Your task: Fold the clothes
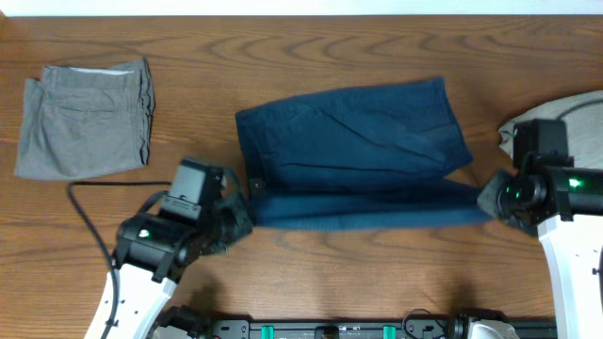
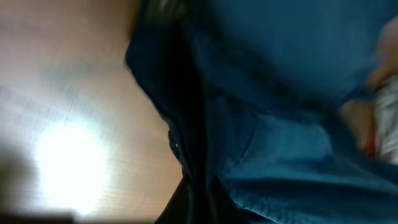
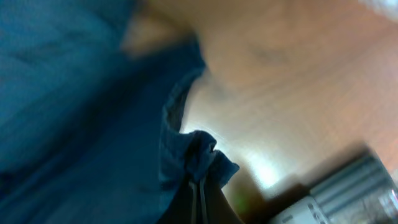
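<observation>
Clamped tight on the near corners of the clothes (image 1: 353,141) are the left pincer (image 1: 229,218) and right pincer (image 1: 492,200); the clothes lie mid-way along the worktop (image 1: 377,278). I'd raise both evenly, keeping that edge taut, then carry it toward the far edge.

A brown wooden table (image 1: 377,273) carries 3 garments: folded grey shorts (image 1: 85,121) at far left, the navy clothes (image 1: 358,141) in the middle, a pale garment (image 1: 582,104) at the right edge.
</observation>
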Tool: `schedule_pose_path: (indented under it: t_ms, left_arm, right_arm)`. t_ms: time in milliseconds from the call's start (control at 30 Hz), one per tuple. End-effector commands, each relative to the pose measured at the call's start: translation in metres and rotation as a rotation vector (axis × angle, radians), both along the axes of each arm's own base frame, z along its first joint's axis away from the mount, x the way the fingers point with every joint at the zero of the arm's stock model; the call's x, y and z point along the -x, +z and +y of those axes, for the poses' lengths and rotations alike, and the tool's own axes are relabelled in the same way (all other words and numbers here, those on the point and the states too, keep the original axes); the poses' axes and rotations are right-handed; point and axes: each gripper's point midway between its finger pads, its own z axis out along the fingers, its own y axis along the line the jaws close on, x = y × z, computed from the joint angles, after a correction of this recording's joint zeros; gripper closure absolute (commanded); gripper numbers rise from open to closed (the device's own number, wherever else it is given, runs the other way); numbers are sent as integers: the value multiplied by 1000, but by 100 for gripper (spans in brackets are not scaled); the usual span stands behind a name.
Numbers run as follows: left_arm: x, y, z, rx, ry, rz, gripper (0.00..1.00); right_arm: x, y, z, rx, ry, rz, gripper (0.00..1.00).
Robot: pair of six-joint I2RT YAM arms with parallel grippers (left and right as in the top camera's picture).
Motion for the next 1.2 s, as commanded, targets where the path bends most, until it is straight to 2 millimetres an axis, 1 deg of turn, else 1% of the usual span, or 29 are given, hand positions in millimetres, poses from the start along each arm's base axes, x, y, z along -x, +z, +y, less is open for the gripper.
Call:
schedule_pose_path:
  t_ms: [0, 33, 133, 200, 333, 400, 567, 700, 833, 867, 900, 933, 967, 1067, 1167]
  left_arm:
    - [-31, 6, 35, -109, 125, -87, 94]
    - [-41, 6, 37, -105, 146, -103, 94]
    - [-66, 3, 43, -97, 185, -134, 94]
    - [-84, 0, 46, -93, 209, -156, 94]
    - [-117, -10, 53, -90, 247, -187, 94]
    - [-129, -16, 56, -89, 260, -195, 94]
    - [-161, -30, 64, -82, 299, -229, 94]
    - [-184, -42, 64, -75, 304, -264, 94]
    - [-203, -63, 62, -73, 304, -270, 94]
    - [-207, -68, 62, -72, 304, -272, 94]
    - [-212, -74, 62, -72, 304, -273, 93]
    - [-215, -79, 61, -72, 304, -273, 85]
    - [-218, -84, 62, -72, 306, -272, 71]
    - [-217, -93, 66, -74, 310, -249, 45]
    - [-211, -95, 66, -69, 258, -229, 27]
  right_arm:
    - [-29, 16, -9, 85, 136, -89, 99]
    - [-42, 18, -7, 83, 150, -130, 99]
    - [-71, 21, -5, 76, 165, -211, 99]
    - [-97, 22, 0, 56, 195, -279, 99]
    - [-147, 22, 17, 3, 252, -408, 99]
    - [-164, 20, 25, -6, 277, -443, 99]
    - [-204, 3, 44, -6, 326, -501, 99]
    - [-236, -10, 59, -5, 356, -564, 99]
    - [-264, -28, 73, -8, 379, -616, 97]
    - [-270, -32, 77, -9, 386, -629, 79]
    - [-277, -36, 81, -9, 393, -648, 51]
    - [-283, -40, 84, -9, 398, -666, 21]
    - [-288, -42, 87, -10, 403, -682, 1]
    - [-291, -47, 89, -18, 409, -686, 1]
    - [-282, -54, 91, -40, 420, -636, 1]
